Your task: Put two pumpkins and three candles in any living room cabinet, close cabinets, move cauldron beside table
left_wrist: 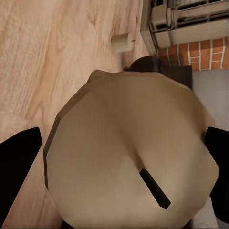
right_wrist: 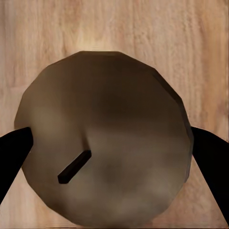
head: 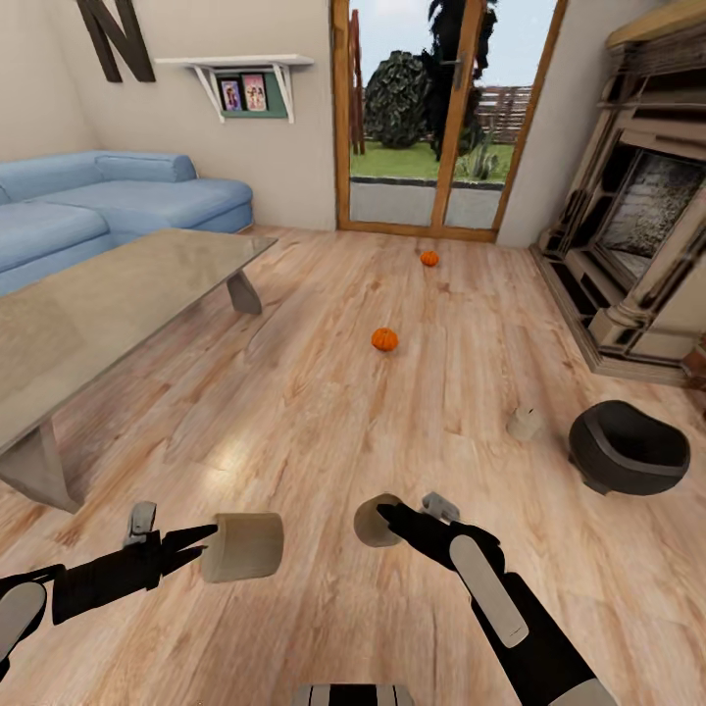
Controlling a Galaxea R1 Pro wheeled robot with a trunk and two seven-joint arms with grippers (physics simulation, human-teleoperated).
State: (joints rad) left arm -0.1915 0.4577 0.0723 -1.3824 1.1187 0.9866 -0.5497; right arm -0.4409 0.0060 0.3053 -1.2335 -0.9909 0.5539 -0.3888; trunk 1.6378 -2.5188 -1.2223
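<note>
A: Candles? L gripper [head: 201, 549] clamped on one candle [head: 242, 546], R gripper [head: 387, 518] clamped on another [head: 371, 520], both held above floor [head: 324, 412].
B: Third?
A: Third candle [head: 525, 424] on floor beside cauldron [head: 628, 448].
B: Pumpkins?
A: Near pumpkin [head: 384, 339] mid-floor, far pumpkin [head: 429, 258] by glass door [head: 431, 108]. Table [head: 108, 304] to L.
</note>
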